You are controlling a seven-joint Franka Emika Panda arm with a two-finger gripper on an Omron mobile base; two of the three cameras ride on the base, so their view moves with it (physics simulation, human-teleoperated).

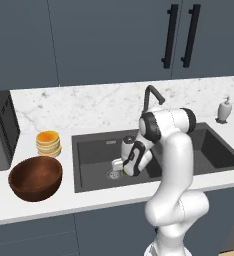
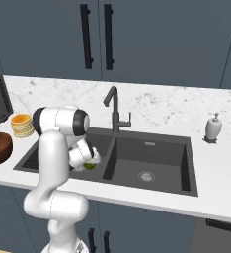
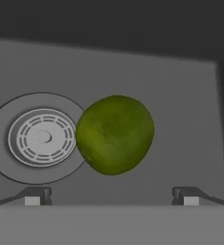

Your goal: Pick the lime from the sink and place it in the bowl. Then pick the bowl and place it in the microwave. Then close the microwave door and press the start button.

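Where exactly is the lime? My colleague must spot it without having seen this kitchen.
Find the dark two-basin sink in the white marble counter, then its left basin. The lime lies on the basin floor beside the round silver drain, under the open claw. It is the sink's one yellow-green thing.

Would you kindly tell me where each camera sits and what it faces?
Left base view: behind the arm's left, looking down over the sink, the bowl and the arm.
Right base view: behind its right, over the same sink, the faucet and the arm.
Hand view: on the hand, looking at the lime beside the drain, between the open gripper tips.
Shared: all three see the lime.
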